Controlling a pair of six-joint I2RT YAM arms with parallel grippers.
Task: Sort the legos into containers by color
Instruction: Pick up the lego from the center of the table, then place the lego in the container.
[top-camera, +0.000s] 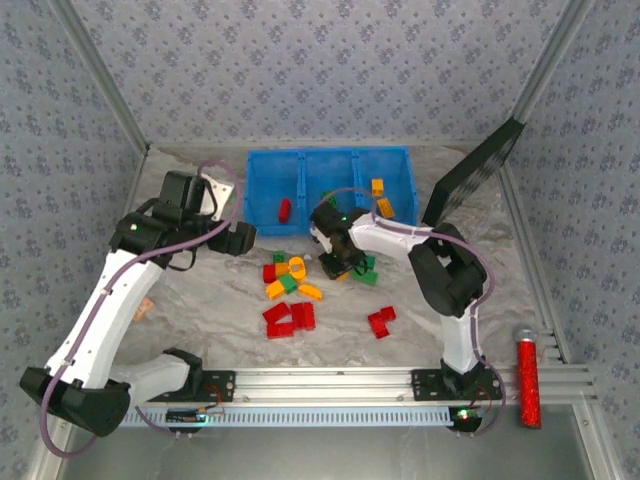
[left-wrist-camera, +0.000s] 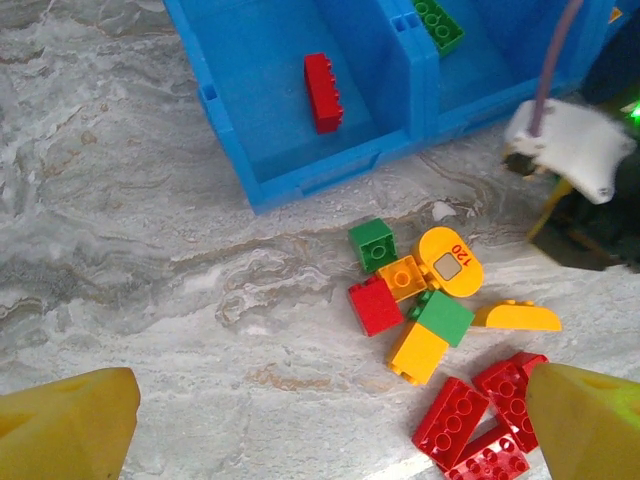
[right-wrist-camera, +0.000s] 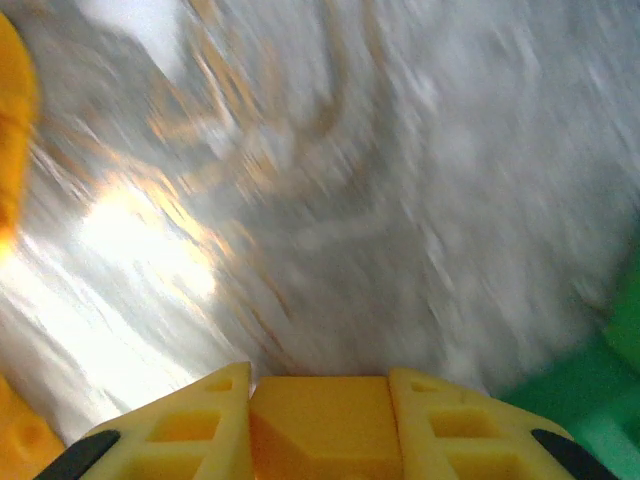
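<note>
The containers are three compartments of one blue tray (top-camera: 330, 152) at the back. A red lego (top-camera: 284, 209) lies in the left one, a green one (top-camera: 327, 197) in the middle, orange ones (top-camera: 381, 197) in the right. Loose legos (top-camera: 290, 275) are piled mid-table, with red ones (top-camera: 288, 320) nearer. My left gripper (left-wrist-camera: 330, 430) hangs open over bare table left of the pile (left-wrist-camera: 420, 300). My right gripper (right-wrist-camera: 320, 430) is low over the table at the pile's right edge, shut on a yellow lego (right-wrist-camera: 320, 400). A green lego (right-wrist-camera: 590, 400) lies beside it.
A black panel (top-camera: 475, 175) leans at the back right. A long red studded cylinder (top-camera: 526, 385) lies by the right front rail. A small tan block (top-camera: 143, 311) sits near the left arm. Two more red legos (top-camera: 381, 321) lie right of centre.
</note>
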